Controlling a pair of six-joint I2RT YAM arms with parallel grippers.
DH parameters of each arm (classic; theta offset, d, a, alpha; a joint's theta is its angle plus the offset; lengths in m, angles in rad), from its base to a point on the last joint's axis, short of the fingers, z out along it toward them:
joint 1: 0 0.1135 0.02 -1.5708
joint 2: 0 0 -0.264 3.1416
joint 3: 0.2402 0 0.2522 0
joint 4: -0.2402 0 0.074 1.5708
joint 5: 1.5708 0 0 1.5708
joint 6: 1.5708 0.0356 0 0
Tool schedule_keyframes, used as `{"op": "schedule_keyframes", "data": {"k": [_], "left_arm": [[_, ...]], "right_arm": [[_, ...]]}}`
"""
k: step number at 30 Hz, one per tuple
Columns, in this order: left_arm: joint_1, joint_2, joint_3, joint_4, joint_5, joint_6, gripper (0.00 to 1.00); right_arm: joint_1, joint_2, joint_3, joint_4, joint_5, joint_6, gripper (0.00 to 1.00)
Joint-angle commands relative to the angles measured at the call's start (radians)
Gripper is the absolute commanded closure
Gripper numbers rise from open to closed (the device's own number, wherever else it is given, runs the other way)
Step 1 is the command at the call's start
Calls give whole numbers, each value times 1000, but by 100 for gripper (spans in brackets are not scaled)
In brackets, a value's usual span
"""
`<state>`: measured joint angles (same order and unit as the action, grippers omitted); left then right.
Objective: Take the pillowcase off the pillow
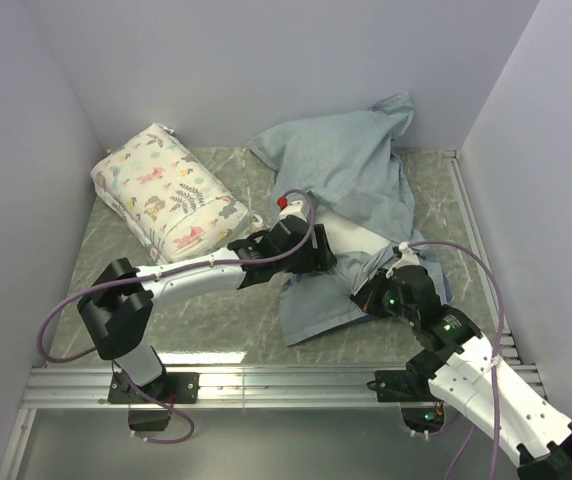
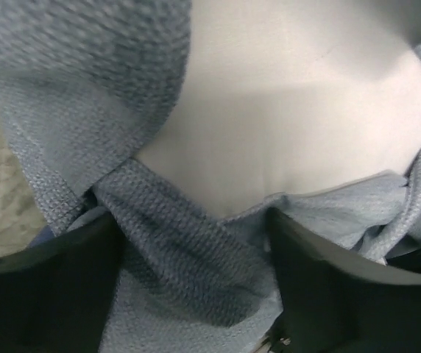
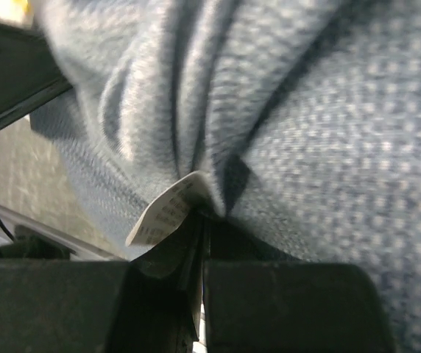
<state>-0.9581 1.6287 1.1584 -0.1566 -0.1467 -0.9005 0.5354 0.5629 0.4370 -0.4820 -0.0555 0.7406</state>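
Observation:
The pillowcase (image 1: 346,170) lies inside out, its grey-blue reverse up, from the back wall to the table's front middle. A patch of the off-white pillow (image 1: 351,240) shows through its opening between the two grippers. My left gripper (image 1: 318,255) is at that opening. In the left wrist view its jaws stand wide apart (image 2: 196,287) around a fold of pillowcase (image 2: 181,250), with the bare pillow (image 2: 291,110) just ahead. My right gripper (image 1: 366,298) is shut on the pillowcase's lower edge. In the right wrist view (image 3: 203,243) it pinches bunched cloth (image 3: 328,132) beside a white label (image 3: 163,213).
A smaller floral-print pillow (image 1: 166,190) lies at the back left. Pale walls close in the table on three sides. An aluminium rail (image 1: 266,380) runs along the near edge by the arm bases.

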Motion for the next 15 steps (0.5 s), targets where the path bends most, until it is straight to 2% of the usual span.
{"op": "schedule_keyframes", "data": {"k": [1, 2, 4, 5, 6, 7, 8, 9, 10, 13, 15], "left_arm": [[-4, -24, -37, 83, 27, -20, 26], [-4, -30, -48, 86, 32, -20, 40], [-4, -50, -72, 85, 32, -12, 53], [-7, -58, -83, 83, 27, -9, 65], [-7, -67, -103, 84, 24, -6, 70], [-10, -84, -112, 81, 22, 1, 74], [-11, -92, -120, 81, 21, 5, 79], [-13, -96, -134, 84, 22, 8, 81], [-13, -102, -140, 81, 24, 15, 83], [-19, -113, -160, 83, 22, 25, 85], [-22, -115, -173, 91, 24, 25, 87]], "right_arm": [[55, 32, 46, -52, 74, -38, 100], [78, 32, 60, -55, 83, -41, 100], [92, 37, 81, -76, 97, -49, 100], [95, 38, 109, -82, 89, -55, 100], [98, 40, 129, -90, 83, -63, 100], [98, 42, 152, -101, 80, -67, 89], [100, 43, 202, -104, 72, -70, 84], [104, 45, 233, -109, 75, -79, 78], [107, 57, 267, -115, 75, -84, 68], [109, 132, 417, -104, 111, -121, 54], [110, 201, 535, -102, 128, -168, 51]]}}
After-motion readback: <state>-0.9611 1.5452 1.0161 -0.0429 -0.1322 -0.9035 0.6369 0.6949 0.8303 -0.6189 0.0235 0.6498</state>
